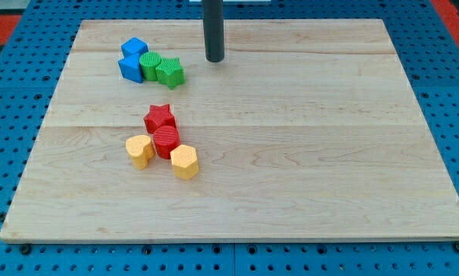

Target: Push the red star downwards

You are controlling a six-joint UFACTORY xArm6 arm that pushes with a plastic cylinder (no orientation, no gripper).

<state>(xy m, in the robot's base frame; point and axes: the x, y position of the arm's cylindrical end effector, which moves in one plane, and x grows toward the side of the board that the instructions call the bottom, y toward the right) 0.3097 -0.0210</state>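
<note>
Camera view gives us our tip (214,59), a bare rod with no pincer to open or close, near the worktop (329,153) top, just right of the green and blue blocks, well above the red star (159,117), which touches the red cylinder (166,142) below it.

— What sort of place is this?
— A lab bench, it seems: a pale wooden table (290,153) lies on a blue perforated base (7,92), with toy-like coloured blocks (160,142) on it.
</note>
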